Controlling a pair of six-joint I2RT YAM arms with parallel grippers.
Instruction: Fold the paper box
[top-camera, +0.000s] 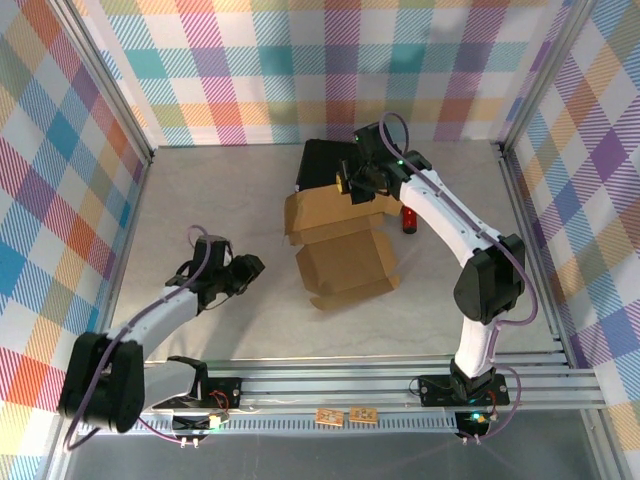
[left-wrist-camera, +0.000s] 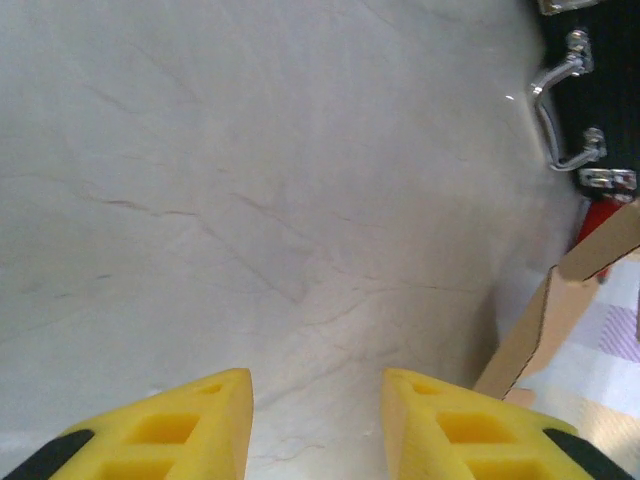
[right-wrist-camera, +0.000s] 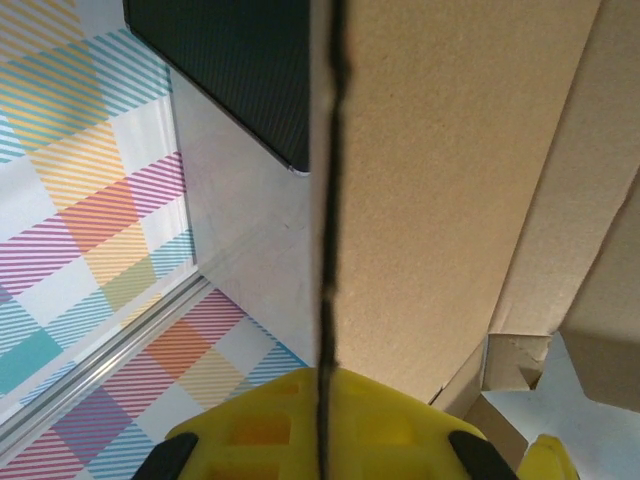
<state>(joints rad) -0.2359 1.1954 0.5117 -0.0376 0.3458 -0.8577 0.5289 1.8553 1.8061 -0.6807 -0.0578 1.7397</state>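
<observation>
One paper box, one black case, one red item, two grippers: left gripper, right gripper.

Left of the paper box the table lies bare; black case stands just behind.

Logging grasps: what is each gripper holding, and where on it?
Right gripper pinches the paper box by a flap's edge; left gripper holds nothing.

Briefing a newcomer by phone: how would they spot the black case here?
Look to the far side of the grey table, near the plaid back wall. Just behind the brown paper box lies the black case. Its dark hard shell and chrome handle set it apart from the cardboard.
</observation>
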